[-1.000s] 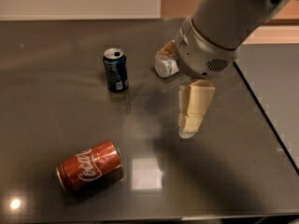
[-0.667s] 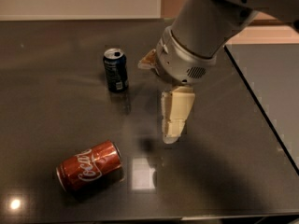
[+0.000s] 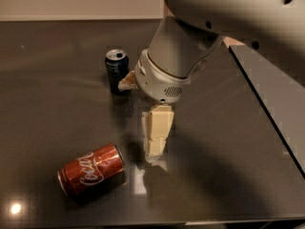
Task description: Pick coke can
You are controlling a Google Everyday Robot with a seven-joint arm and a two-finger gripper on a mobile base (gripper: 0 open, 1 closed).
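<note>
The coke can (image 3: pixel 93 170) is red with white Coca-Cola lettering. It lies on its side on the dark table (image 3: pixel 52 104) at the front left. My gripper (image 3: pixel 154 151) hangs from the big grey-white wrist (image 3: pixel 164 78) and points down close to the table. It is just right of the can's upper end and apart from it. It holds nothing that I can see.
A dark blue can (image 3: pixel 116 69) stands upright behind the gripper, next to the wrist. The gripper's other finger (image 3: pixel 127 83) peeks out from behind the wrist. The table's right edge (image 3: pixel 264 104) runs diagonally, with a lower grey surface beyond it.
The arm has swung left and toward the front of the table. The gripper now hangs lower and nearer the coke can. The cans have not moved.
</note>
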